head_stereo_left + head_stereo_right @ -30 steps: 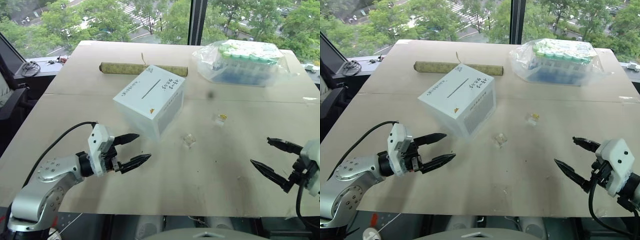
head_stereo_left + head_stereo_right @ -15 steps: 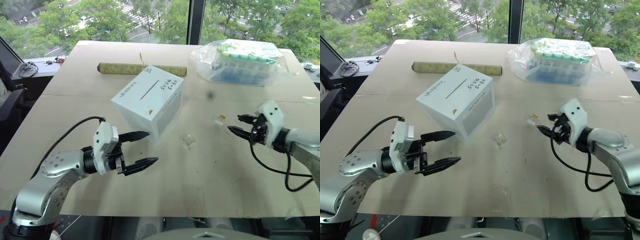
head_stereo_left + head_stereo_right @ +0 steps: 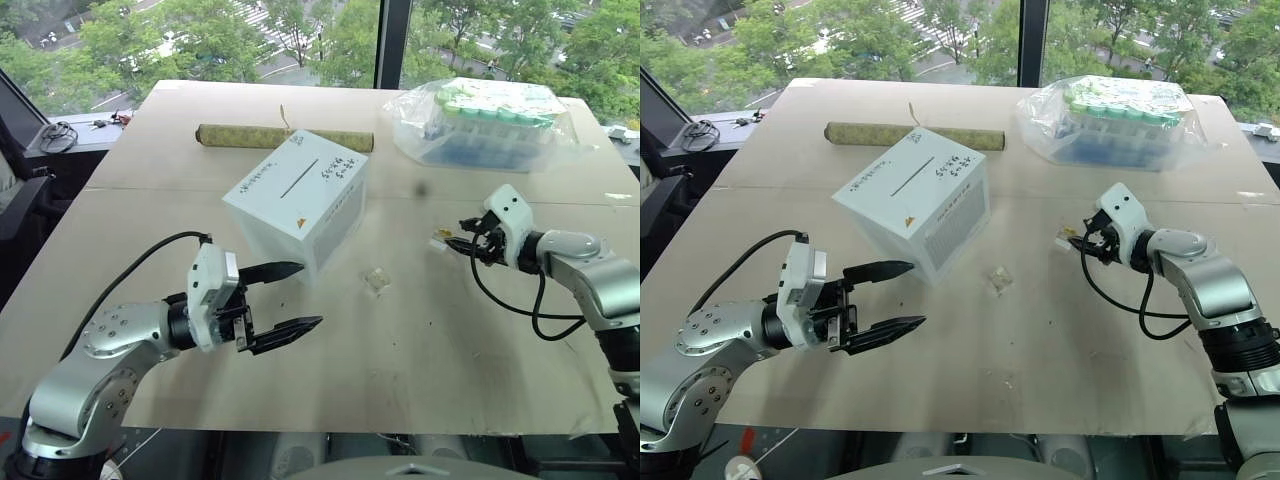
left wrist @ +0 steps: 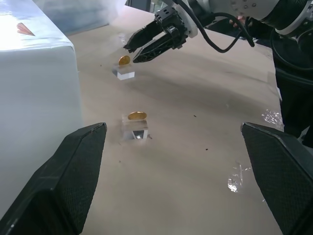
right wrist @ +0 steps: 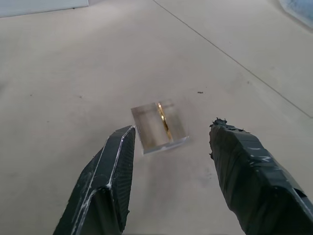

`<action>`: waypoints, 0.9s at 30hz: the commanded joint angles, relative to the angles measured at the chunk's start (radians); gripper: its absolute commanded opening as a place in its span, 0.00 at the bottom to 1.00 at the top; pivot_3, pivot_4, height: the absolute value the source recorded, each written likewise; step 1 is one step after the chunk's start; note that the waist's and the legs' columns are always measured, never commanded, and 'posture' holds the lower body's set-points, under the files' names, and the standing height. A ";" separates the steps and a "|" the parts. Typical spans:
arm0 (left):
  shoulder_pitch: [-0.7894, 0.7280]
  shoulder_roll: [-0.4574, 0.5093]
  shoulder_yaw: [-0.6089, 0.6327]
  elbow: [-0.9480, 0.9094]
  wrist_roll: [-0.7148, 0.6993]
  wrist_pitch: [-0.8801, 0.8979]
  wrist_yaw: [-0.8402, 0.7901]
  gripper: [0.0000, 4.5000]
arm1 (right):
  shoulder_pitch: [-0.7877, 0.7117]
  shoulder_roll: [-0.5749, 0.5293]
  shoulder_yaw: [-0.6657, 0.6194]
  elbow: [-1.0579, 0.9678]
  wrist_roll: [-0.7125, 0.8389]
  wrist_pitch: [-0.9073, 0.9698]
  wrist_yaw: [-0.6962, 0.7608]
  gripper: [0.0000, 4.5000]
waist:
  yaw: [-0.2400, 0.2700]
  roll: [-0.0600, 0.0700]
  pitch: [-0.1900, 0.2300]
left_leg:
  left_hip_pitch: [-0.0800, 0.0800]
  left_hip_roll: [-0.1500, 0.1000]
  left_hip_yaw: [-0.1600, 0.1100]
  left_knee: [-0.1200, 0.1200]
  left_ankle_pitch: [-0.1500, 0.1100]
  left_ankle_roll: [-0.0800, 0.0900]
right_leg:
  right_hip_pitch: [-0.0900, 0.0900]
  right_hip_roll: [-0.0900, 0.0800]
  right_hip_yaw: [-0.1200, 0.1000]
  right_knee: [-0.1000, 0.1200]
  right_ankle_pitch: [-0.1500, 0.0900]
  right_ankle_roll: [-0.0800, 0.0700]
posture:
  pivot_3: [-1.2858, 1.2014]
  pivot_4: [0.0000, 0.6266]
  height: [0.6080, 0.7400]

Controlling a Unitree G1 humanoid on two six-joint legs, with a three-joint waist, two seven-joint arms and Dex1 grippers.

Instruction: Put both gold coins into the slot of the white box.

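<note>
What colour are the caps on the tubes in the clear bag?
Green caps, inside the clear bag; clearest in the left eye view.

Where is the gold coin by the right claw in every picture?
Left eye view: coin right of middle, at the right gripper tips.
Right eye view: coin there too.
Left wrist view: coin behind the nearer coin.
Right wrist view: coin edge-on, at the gripper's tips.
Landmark: right gripper.

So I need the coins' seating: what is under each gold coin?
Each coin stands edge-up on a small clear block on the table. The coins' lower edges sit hidden inside the blocks.
</note>
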 commanded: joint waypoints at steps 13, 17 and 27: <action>0.048 -0.001 0.032 -0.043 -0.008 -0.042 0.001 1.00 | -0.037 0.058 -0.015 0.063 -0.077 -0.082 0.041 0.20 | 0.000 0.000 0.000 | 0.001 0.000 0.001 0.000 0.000 0.000 | 0.000 0.000 0.001 0.001 0.000 0.000 | 0.52 0.24 1.00; 0.059 -0.003 0.033 -0.043 -0.005 -0.050 0.000 1.00 | -0.044 0.065 -0.017 0.073 -0.087 -0.087 0.046 0.20 | 0.000 0.000 0.000 | 0.001 0.000 0.001 0.000 0.000 0.000 | 0.000 0.000 0.001 0.002 0.000 0.000 | 0.52 0.24 1.00; 0.062 -0.005 0.057 -0.049 -0.070 -0.027 0.020 1.00 | -0.045 0.065 -0.030 0.056 -0.079 -0.075 0.072 0.01 | 0.000 0.000 0.000 | 0.001 0.000 0.001 0.000 0.000 0.000 | 0.000 0.000 0.001 0.002 0.000 0.000 | 0.52 0.24 1.00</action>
